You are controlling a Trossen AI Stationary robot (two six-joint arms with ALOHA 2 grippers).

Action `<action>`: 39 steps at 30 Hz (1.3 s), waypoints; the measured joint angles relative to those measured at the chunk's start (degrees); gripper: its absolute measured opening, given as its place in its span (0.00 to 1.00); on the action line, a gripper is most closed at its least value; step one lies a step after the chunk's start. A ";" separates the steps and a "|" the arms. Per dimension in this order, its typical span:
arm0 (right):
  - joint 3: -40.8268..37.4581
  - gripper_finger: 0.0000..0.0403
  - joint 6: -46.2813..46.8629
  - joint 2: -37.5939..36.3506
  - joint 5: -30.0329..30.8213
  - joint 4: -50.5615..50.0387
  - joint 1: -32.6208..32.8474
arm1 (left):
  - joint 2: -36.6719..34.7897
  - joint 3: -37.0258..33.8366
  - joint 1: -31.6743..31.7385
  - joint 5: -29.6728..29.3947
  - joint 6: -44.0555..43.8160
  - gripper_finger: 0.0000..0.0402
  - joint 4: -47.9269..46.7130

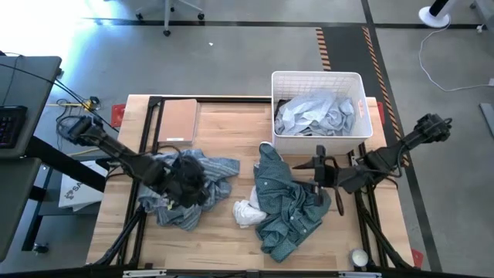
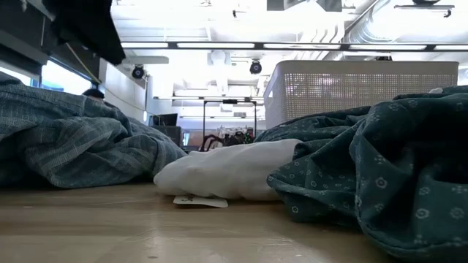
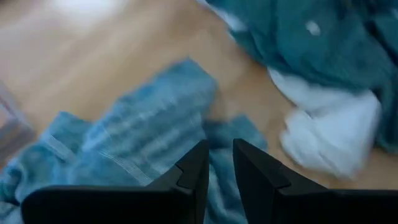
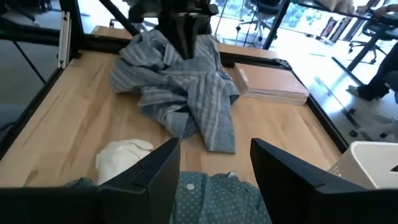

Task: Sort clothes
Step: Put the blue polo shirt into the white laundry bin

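A blue-grey striped garment (image 1: 220, 166) lies crumpled on the table's left half; it also shows in the left wrist view (image 3: 143, 137) and the right wrist view (image 4: 180, 87). My left gripper (image 1: 189, 185) hangs over its middle, its fingers (image 3: 219, 163) almost together, and I see nothing between them. A dark green dotted garment (image 1: 282, 205) lies in a heap right of centre. My right gripper (image 1: 318, 179) is open (image 4: 214, 155) well above its right edge. A small white garment (image 1: 248, 211) lies between the two heaps, resting against the green one.
A white slatted basket (image 1: 316, 75) with pale grey-white clothes (image 1: 316, 112) stands at the far right. A flat brown board (image 1: 177, 120) lies at the far left. Black frame rails run along the table's sides. Bare wood shows at the near edge and centre back.
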 joint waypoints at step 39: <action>-0.39 0.48 3.11 4.28 7.27 0.90 -0.08 | 2.24 -13.25 6.55 6.53 9.76 0.06 26.61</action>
